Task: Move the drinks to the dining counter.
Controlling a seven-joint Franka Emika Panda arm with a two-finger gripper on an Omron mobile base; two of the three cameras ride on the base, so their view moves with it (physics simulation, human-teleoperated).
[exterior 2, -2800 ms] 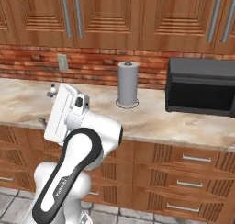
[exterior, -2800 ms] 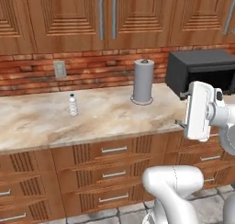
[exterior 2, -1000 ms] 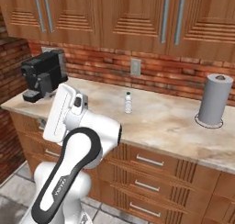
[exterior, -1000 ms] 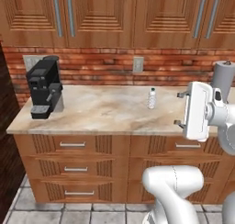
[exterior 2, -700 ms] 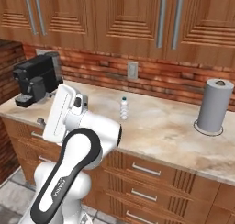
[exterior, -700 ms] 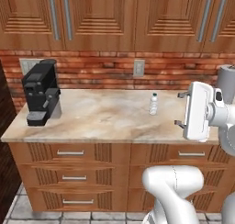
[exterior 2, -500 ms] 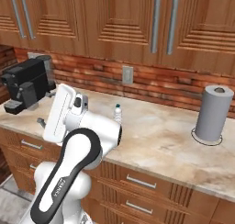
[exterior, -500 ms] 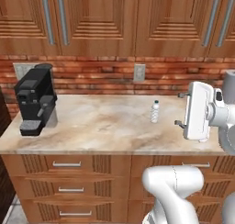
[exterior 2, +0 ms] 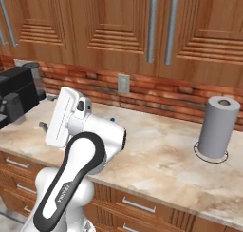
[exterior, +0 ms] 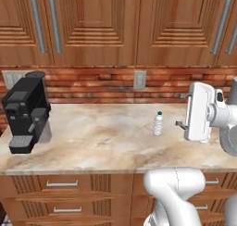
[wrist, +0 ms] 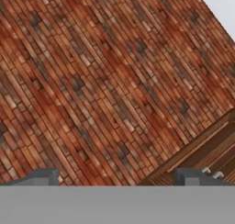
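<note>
Approach step in hand: water bottle (exterior: 158,123) stood on tabletop (exterior: 106,141), right of coffee machine (exterior: 27,111); end effector (wrist: 114,175) spread open, empty. Next called for reaching down to bottle.

Arm folded upright, end effector (wrist: 114,175) raised, jaws spread wide, nothing between fingers.
</note>
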